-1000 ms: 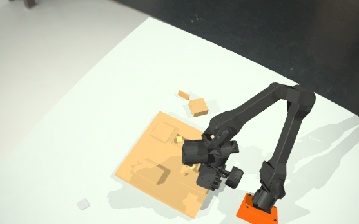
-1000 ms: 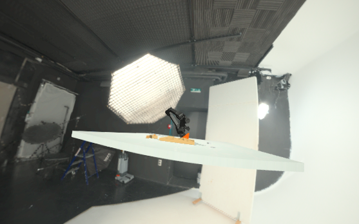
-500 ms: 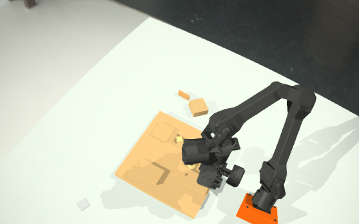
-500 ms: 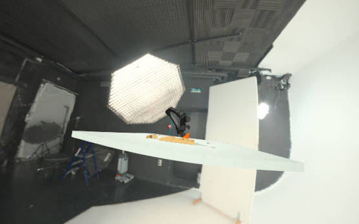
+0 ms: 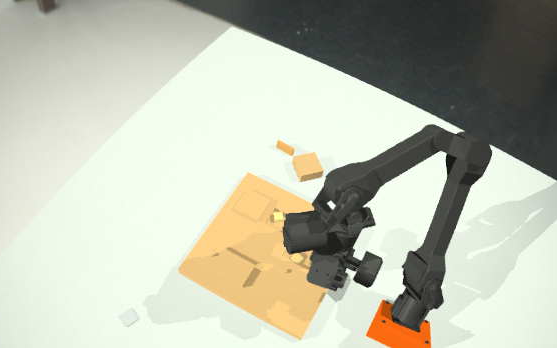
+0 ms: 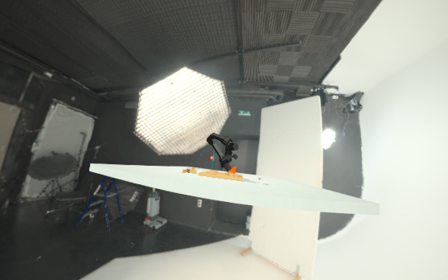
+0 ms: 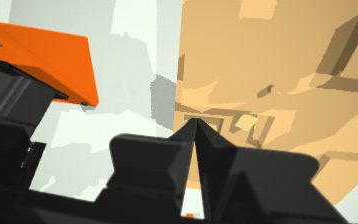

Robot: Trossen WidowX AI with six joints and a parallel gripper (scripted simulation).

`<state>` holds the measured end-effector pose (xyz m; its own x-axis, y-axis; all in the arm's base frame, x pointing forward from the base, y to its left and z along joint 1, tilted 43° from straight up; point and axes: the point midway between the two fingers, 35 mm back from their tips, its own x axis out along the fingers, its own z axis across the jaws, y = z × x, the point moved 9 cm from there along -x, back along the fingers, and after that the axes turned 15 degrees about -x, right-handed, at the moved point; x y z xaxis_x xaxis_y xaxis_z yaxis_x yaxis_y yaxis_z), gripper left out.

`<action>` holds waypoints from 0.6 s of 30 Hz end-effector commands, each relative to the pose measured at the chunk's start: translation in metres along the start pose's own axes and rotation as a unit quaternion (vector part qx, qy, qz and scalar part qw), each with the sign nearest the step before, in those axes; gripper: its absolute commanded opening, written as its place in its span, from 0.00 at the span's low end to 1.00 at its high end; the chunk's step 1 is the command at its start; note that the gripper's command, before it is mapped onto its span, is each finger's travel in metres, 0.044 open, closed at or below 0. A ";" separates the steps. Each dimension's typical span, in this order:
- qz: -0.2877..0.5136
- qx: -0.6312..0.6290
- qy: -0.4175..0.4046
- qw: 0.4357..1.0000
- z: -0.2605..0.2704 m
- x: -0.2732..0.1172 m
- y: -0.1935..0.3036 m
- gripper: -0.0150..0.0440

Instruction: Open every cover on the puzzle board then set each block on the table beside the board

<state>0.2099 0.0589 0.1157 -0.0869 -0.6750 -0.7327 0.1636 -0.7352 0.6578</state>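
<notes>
The tan puzzle board (image 5: 269, 296) (image 6: 216, 175) (image 7: 220, 50) lies on the table. Near the gripper, a pale yellow piece (image 5: 296, 257) (image 7: 246, 122) shows among dark-edged recesses. Another yellow piece (image 5: 278, 216) stands farther back on the board, beside a square outlined panel (image 5: 252, 205). A long dark slot (image 5: 243, 256) shows left of the arm. A small peg (image 5: 289, 270) (image 7: 265, 91) stands on the board. My gripper (image 7: 195, 122) is shut and empty, its tips over the board's edge area near the recesses; the arm hides part of the board in the top view.
A thick tan block (image 5: 308, 166) and a thin orange piece (image 5: 285, 147) lie on the table behind the board. A small whitish block (image 5: 129, 317) lies off the board's front left. The orange arm base (image 5: 399, 327) (image 7: 55, 60) stands to the right of the board.
</notes>
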 end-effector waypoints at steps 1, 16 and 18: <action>-0.003 0.003 0.000 1.000 0.000 -0.007 0.000 0.25; -0.001 -0.193 0.001 0.981 -0.046 -0.022 -0.011 0.25; -0.004 -0.229 0.002 0.973 -0.057 -0.023 -0.015 0.25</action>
<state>0.2483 0.0818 0.1192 -0.0796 -0.6695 -0.7386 0.4658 -0.6800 0.5662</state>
